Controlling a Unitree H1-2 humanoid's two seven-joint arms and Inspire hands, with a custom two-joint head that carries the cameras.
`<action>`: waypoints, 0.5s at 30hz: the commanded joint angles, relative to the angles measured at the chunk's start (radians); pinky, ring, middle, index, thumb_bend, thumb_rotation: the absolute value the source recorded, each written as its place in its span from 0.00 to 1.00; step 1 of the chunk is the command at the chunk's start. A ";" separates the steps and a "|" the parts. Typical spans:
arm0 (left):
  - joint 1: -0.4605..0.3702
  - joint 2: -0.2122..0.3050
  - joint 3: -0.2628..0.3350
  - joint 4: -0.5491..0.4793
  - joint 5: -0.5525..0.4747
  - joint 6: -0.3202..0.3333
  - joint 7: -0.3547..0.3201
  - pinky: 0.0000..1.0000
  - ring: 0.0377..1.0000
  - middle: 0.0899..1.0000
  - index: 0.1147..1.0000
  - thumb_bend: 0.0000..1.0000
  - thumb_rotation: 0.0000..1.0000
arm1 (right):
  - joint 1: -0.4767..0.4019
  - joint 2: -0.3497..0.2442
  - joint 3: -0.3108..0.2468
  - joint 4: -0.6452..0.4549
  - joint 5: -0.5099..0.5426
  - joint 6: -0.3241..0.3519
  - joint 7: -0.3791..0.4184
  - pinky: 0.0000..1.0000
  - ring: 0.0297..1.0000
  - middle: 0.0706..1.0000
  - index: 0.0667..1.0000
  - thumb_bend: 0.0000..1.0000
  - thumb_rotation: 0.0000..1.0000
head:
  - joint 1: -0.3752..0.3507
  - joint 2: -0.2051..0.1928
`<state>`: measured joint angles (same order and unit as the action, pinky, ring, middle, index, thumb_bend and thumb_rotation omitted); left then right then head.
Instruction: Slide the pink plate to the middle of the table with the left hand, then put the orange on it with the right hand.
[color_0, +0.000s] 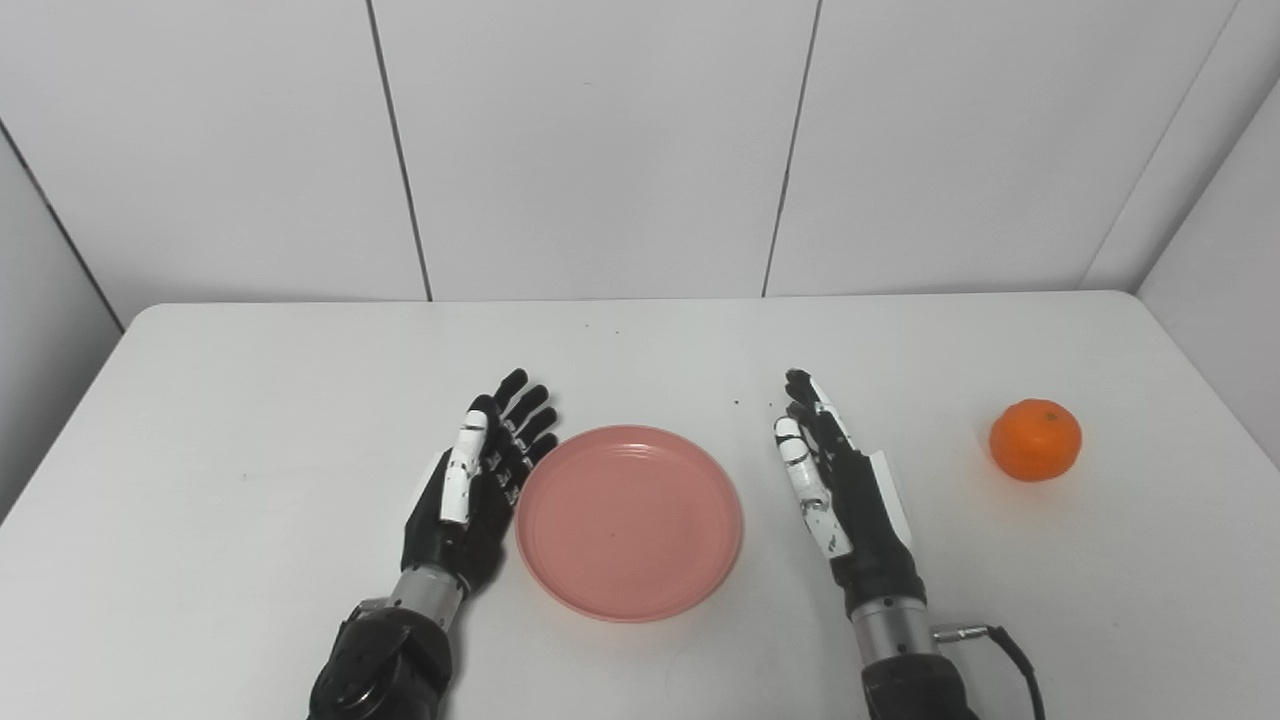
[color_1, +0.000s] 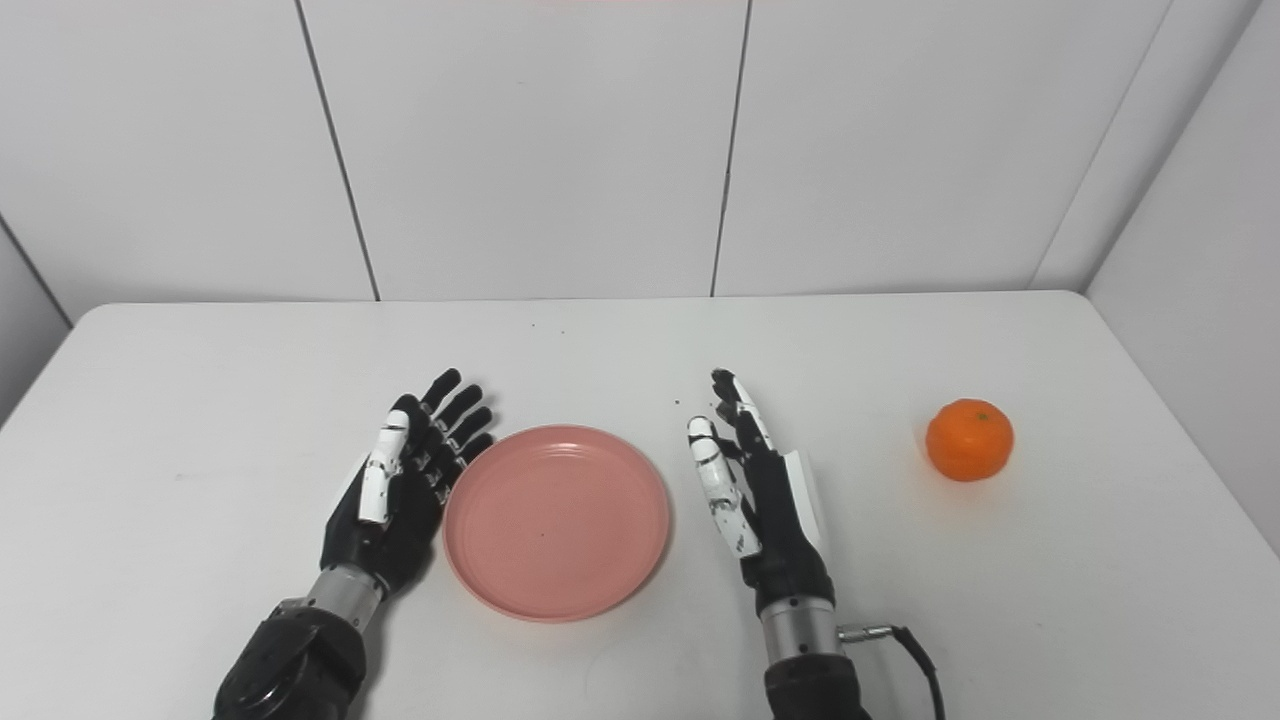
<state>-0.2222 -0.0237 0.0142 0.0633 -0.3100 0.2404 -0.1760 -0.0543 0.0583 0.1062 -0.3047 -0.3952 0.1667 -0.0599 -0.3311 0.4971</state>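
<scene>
The pink plate (color_0: 629, 521) lies flat near the middle of the white table (color_0: 250, 420), close to the front edge, with nothing on it. My left hand (color_0: 480, 480) rests open right beside the plate's left rim, fingers straight and pointing away from me. On the plate's right, a short gap away, my right hand (color_0: 835, 480) stands open on its edge, holding nothing. The orange (color_0: 1035, 440) sits by itself at the right of the table, well to the right of that hand.
White wall panels (color_0: 600, 150) rise behind the table's far edge. A black cable (color_0: 1010, 650) trails from my right wrist. A few small dark specks (color_0: 740, 404) mark the tabletop beyond the plate.
</scene>
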 joint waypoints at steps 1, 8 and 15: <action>0.041 0.016 0.013 0.046 -0.002 0.022 0.003 0.97 0.95 0.95 0.93 0.37 1.00 | -0.041 -0.013 -0.003 -0.056 -0.042 -0.007 -0.017 0.85 0.90 0.91 0.90 0.36 1.00 | -0.019 -0.007; 0.043 0.032 0.023 0.066 -0.011 -0.002 -0.020 0.97 0.96 0.95 0.94 0.36 1.00 | -0.082 -0.062 -0.037 -0.125 -0.139 0.038 -0.001 0.85 0.88 0.89 0.88 0.45 1.00 | -0.077 -0.025; 0.038 0.040 0.034 0.084 -0.028 -0.010 -0.033 0.97 0.96 0.96 0.94 0.35 1.00 | -0.116 -0.144 -0.091 -0.186 -0.241 0.108 0.032 0.82 0.87 0.89 0.89 0.51 0.91 | -0.120 -0.032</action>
<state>-0.2226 -0.0021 0.0389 0.0976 -0.3459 0.1975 -0.2184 -0.1417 -0.0646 0.0329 -0.4454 -0.6149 0.2656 -0.0295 -0.4418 0.4663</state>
